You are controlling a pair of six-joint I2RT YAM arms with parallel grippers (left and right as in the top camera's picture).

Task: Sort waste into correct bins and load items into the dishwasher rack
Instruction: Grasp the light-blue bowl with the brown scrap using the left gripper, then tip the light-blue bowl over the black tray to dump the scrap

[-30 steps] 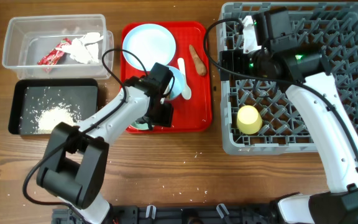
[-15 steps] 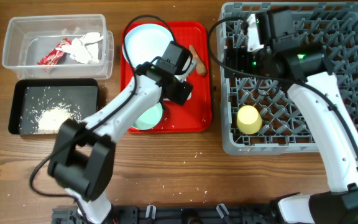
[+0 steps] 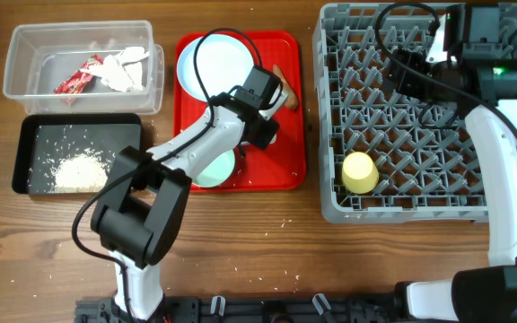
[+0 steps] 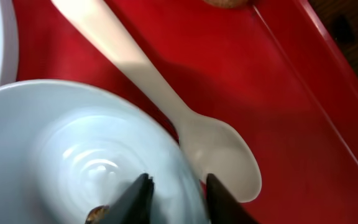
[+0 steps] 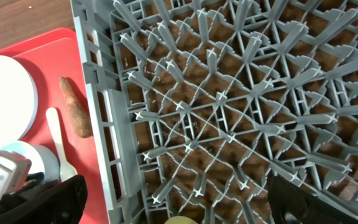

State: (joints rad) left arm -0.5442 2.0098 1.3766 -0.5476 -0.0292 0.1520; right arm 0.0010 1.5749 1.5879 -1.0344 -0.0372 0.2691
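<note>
My left gripper [image 3: 260, 115] is on the red tray [image 3: 287, 152], its fingers [image 4: 178, 198] closing on the rim of the pale blue bowl [image 4: 61, 143]. A small brown food lump [image 4: 97, 213] lies inside the bowl. The white spoon [image 4: 166, 106] lies beside the bowl, and the brown stick [image 3: 285, 85] behind it. The pale blue plate [image 3: 215, 61] and the pale green bowl [image 3: 214, 169] also sit on the tray. My right gripper [image 3: 408, 72] [image 5: 176, 205] is open and empty over the grey rack [image 3: 420, 126], where the yellow cup [image 3: 360, 172] stands.
The clear tub [image 3: 25, 54] at the back left holds the red-and-white wrapper [image 3: 79, 76] and crumpled paper [image 3: 124, 67]. The black tray [image 3: 34, 135] in front of it holds rice [image 3: 79, 169]. A few grains lie on the table.
My left gripper moved from the green bowl back to the blue bowl and is closing on its rim. My right gripper moved right across the rack, away from its back left corner.
</note>
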